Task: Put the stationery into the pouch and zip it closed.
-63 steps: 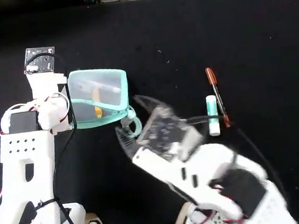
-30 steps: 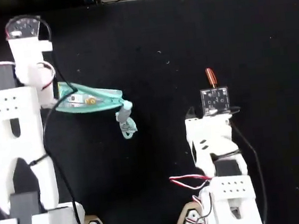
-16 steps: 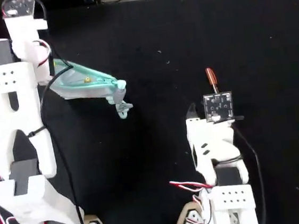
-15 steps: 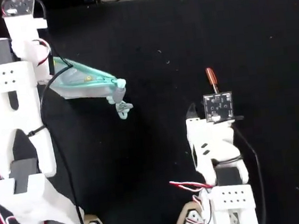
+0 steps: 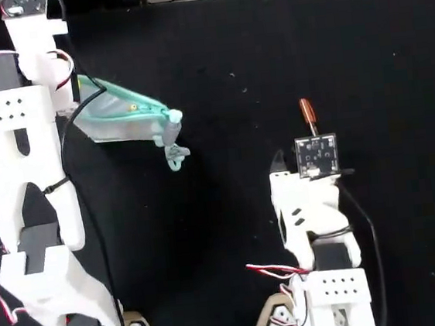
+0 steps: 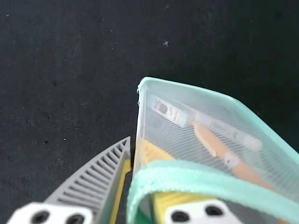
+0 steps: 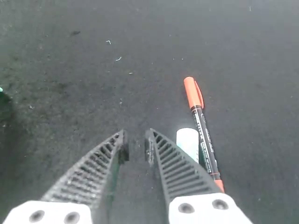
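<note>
**Pouch hoisted, two items not yet packed**

High view: the left arm has swung the mint pouch (image 5: 119,117) up off the worktop (image 5: 215,70). The right arm has withdrawn to above the orange-capped marker (image 5: 306,113).

Left wrist view: the left claw (image 6: 133,158) grips the pouch's edge, and an orange pencil (image 6: 219,147) shows through the mesh.

Right wrist view: the right claw (image 7: 135,140) is all but closed and empty. It hovers beside the marker and a white glue stick (image 7: 188,140), so loading looks unfinished.
</note>
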Available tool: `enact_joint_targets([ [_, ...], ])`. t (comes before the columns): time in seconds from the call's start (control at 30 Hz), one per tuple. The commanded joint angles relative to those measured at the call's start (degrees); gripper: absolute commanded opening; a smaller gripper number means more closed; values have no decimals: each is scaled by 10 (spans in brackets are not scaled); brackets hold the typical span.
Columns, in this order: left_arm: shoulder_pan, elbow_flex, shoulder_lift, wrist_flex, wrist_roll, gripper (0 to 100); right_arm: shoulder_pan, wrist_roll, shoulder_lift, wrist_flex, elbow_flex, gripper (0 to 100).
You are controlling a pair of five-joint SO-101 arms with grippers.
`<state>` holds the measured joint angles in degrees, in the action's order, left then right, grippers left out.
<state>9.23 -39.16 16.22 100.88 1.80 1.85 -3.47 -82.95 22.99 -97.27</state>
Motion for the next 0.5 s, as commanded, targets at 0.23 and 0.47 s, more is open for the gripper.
enact_joint_targets([
  [0.23,4,87,-177,0,-10,30,-4,0,-7,3,1,81],
  [0.47,-36,131,-311,-2,-10,30,-4,0,-7,3,1,81],
])
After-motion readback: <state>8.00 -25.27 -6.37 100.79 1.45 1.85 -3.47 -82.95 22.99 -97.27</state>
